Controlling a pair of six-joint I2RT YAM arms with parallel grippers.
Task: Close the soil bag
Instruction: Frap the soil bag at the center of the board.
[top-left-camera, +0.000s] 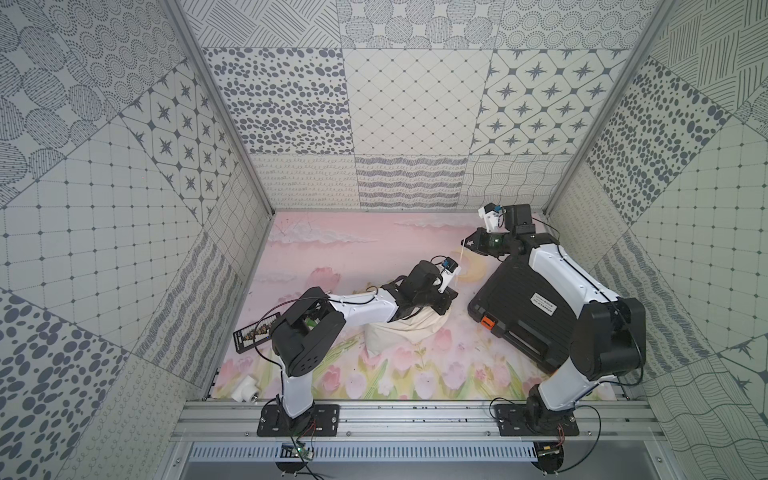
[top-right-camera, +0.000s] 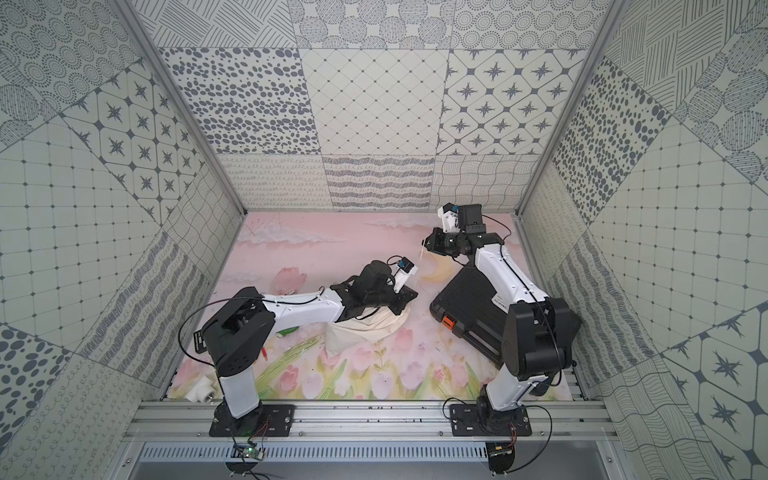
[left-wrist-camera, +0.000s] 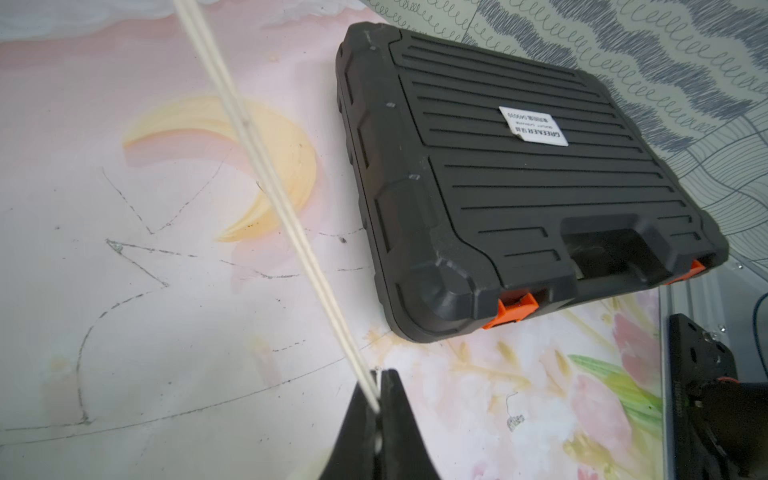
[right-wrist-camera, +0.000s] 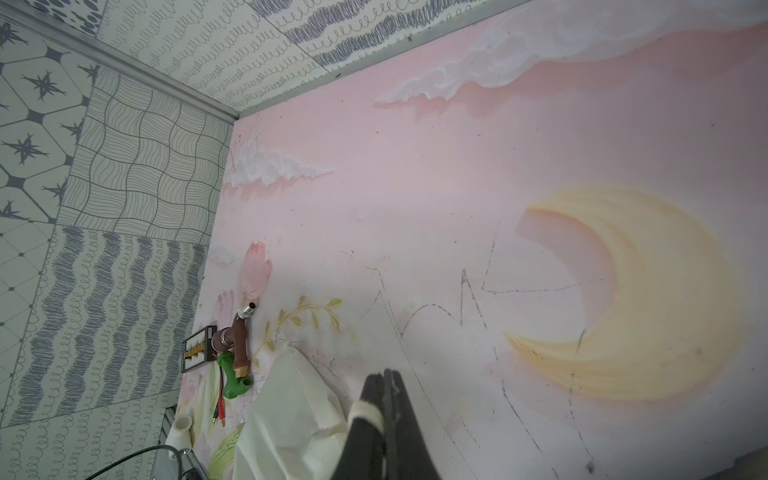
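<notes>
1. The bag lies slumped near the middle of the counter. It sits partly under the left arm's wrist, and the black case is close on its right.
2. We judge the bag soft and limp: the cloth would fold and drag rather than resist a pull. The thin cord is therefore the place to take hold. It looks smooth and might slip through a light pinch.
3. The left gripper is closed to a slit on the doubled cord, just above the bag's right end.
4. The right gripper is closed tight with the cord looped over one finger. It is raised farther back, and the cord runs straight and taut between the two grippers.
5. We cannot see the bag's mouth, so we cannot tell how far it is cinched.
</notes>
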